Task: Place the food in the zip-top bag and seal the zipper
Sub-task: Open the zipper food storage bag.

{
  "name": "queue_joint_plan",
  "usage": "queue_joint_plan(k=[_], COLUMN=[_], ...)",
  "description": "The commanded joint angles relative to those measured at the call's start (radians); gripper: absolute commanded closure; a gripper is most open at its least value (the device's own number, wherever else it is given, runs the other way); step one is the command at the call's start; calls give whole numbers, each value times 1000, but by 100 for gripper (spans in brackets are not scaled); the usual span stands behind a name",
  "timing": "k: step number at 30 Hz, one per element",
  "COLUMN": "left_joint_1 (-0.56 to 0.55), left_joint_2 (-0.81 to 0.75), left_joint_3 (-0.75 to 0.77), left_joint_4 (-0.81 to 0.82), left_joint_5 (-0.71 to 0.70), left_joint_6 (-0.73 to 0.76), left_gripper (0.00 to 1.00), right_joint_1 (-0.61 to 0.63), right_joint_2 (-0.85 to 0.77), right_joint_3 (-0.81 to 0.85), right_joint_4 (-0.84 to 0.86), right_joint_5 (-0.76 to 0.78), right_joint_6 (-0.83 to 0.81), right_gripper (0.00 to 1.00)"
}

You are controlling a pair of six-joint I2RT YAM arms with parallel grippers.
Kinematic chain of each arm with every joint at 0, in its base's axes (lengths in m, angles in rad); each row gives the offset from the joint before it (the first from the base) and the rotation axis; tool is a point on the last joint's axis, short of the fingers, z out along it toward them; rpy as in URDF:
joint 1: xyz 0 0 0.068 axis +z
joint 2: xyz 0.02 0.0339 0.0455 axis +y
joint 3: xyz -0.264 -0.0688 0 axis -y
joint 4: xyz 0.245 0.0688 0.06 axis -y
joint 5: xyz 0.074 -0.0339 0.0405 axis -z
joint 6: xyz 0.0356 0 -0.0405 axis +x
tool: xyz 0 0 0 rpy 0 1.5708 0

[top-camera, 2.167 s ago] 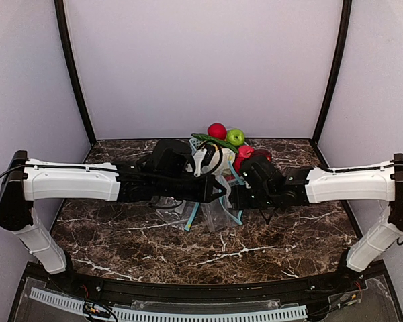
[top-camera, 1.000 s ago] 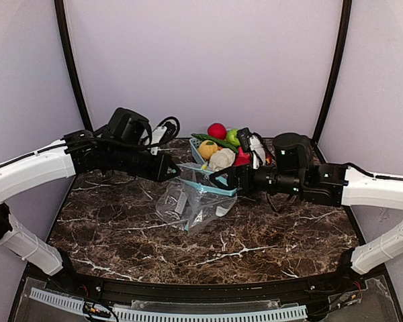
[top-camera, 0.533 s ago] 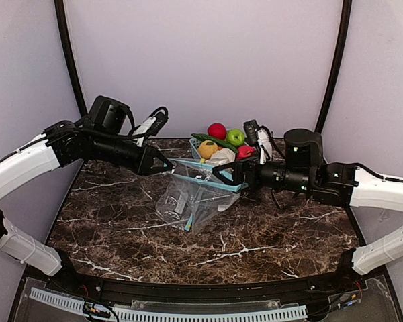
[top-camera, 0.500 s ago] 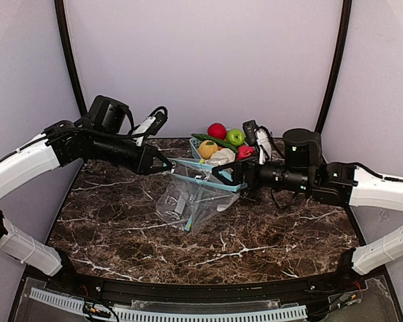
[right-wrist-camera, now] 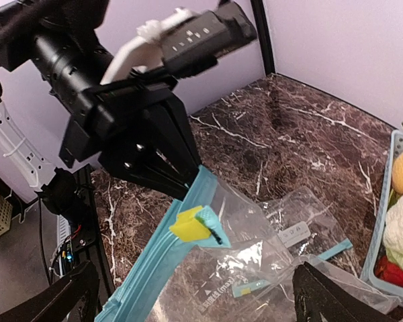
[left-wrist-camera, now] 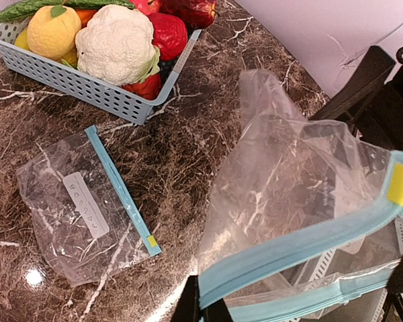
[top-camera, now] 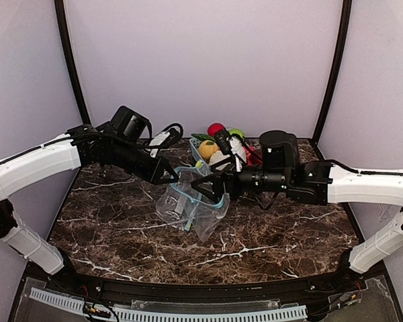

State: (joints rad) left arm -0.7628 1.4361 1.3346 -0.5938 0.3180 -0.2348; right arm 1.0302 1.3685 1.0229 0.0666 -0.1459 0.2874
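Food [top-camera: 218, 144] — glossy toy fruit and vegetables — heaped in the light-blue lattice basket [left-wrist-camera: 87, 86] at the far edge of the marble table [top-camera: 107, 221]. Visible in the pile: white cauliflower [left-wrist-camera: 117, 43], yellow citrus [left-wrist-camera: 52, 30], red pieces beside them, with a red apple [top-camera: 216, 128] and green apple [top-camera: 236, 133] at the back.

Held up off the marble just in front of the basket: a clear zip-top bag [left-wrist-camera: 302, 194], hanging from its blue zipper strip [left-wrist-camera: 289, 251], mouth gaping, with a yellow slider [right-wrist-camera: 188, 225] further along the same strip.

Clamped on one end of that strip: left gripper [left-wrist-camera: 203, 305], jaws pressed fully together with only the thin plastic edge between them.

Facing it from the opposite side: right gripper [top-camera: 208, 190], jaws spread wide and gripping nothing, one finger [right-wrist-camera: 60, 295] on either side of the bag's open end — contact with the plastic impossible to tell.

Flat on the table, below the raised bag and on the left arm's side of it: second zip-top bag [left-wrist-camera: 80, 208], clear with a blue zipper strip of its own.
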Motion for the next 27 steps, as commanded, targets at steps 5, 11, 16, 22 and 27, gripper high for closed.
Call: queue_joint_plan(k=[5, 11, 16, 22, 27], left_joint_1=[-11, -73, -96, -91, -6], left_joint_2=[3, 52, 79, 73, 0], left_joint_3=[-55, -44, -39, -60, -111], left_joint_4=[72, 88, 115, 87, 98], left_joint_5=[107, 169, 188, 30, -3], left_joint_6=[-28, -15, -29, -60, -101], left_gripper=[99, 99, 99, 99, 99], right_joint_1=[16, 21, 25, 25, 22], right_joint_2=[-9, 3, 32, 15, -65], right_joint_3=[-20, -61, -32, 23, -3], right_joint_4=[166, 293, 274, 131, 73], right_joint_5=[65, 90, 163, 266, 302], right_joint_6=[-50, -53, -53, 4, 47], right_gripper=[2, 1, 1, 1, 1])
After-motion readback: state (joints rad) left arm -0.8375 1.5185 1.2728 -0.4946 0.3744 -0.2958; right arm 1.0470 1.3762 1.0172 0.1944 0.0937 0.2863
